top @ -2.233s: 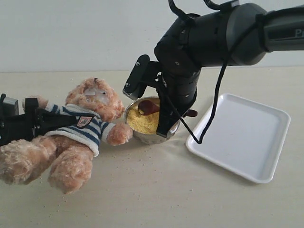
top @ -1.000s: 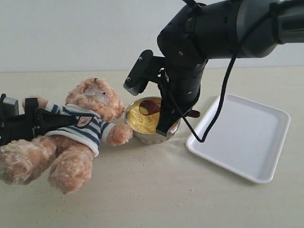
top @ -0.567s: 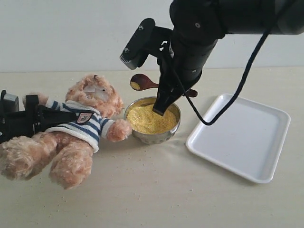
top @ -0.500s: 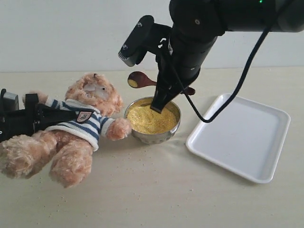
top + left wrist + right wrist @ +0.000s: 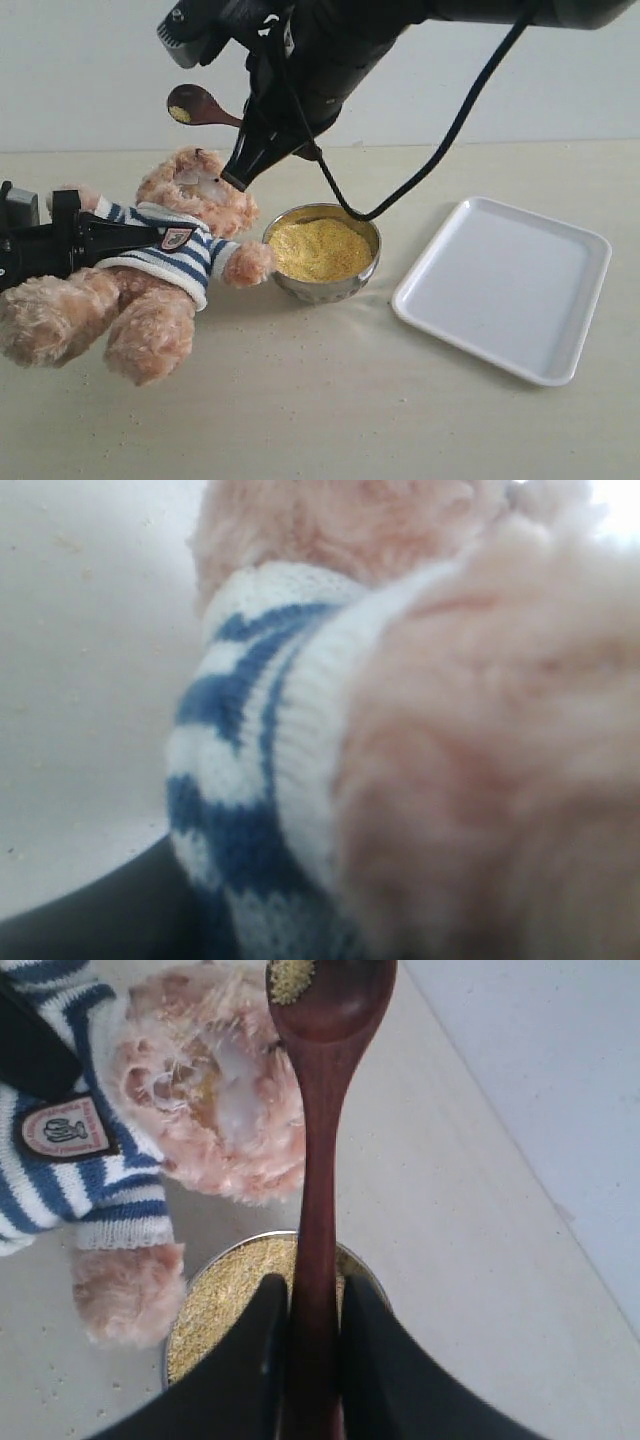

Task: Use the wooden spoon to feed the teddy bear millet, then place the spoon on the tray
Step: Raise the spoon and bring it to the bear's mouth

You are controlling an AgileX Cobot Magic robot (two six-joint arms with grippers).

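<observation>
right hand (image 5: 312, 1300) pinches the wooden spoon (image 5: 320, 1140); left hand (image 5: 110, 241) grips the teddy bear (image 5: 192, 198).

Open air below the right gripper's black fingers (image 5: 262, 1360); lower, a round shiny steel bowl (image 5: 322, 290) and, beyond the fingertips, a fuzzy light-brown plush bear (image 5: 190, 195) block descent.

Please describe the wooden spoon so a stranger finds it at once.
Find the big black arm at the top. There the right gripper holds the wooden spoon up near the teddy bear. It is the only dark red-brown thing, carrying millet.
</observation>
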